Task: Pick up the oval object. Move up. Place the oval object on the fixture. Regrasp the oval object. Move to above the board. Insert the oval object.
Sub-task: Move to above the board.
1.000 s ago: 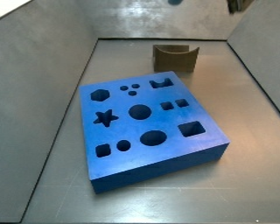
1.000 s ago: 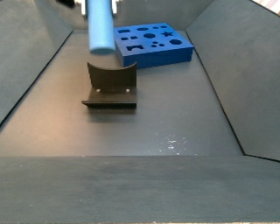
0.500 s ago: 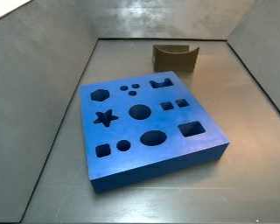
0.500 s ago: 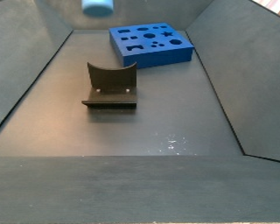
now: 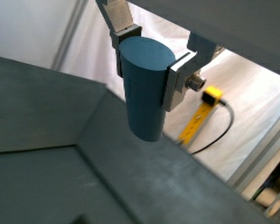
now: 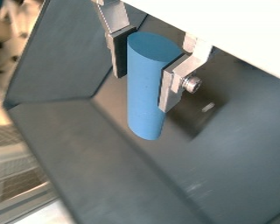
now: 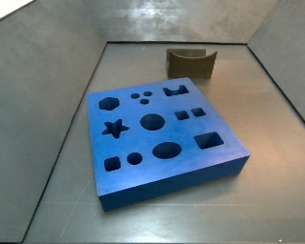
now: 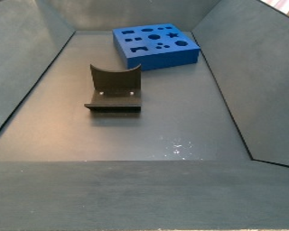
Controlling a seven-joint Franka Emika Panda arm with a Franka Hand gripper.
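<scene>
In both wrist views my gripper (image 5: 149, 63) (image 6: 145, 66) is shut on the oval object (image 5: 145, 101) (image 6: 146, 101), a blue-grey peg with an oval end face. It hangs lengthwise below the silver fingers (image 5: 175, 77) (image 6: 173, 86), high above the grey floor. Neither the gripper nor the peg shows in either side view. The olive-brown fixture (image 7: 191, 63) (image 8: 113, 86) stands empty on the floor. The blue board (image 7: 168, 184) (image 8: 166, 60) with its cut-out holes lies apart from the fixture.
Sloping grey walls (image 8: 32, 81) enclose the floor on all sides. A yellow sensor (image 5: 199, 118) lies outside the enclosure in a wrist view.
In a side view the peg stood at the fixture, then rose towards the top edge; now it and the gripper are out of both side views.
</scene>
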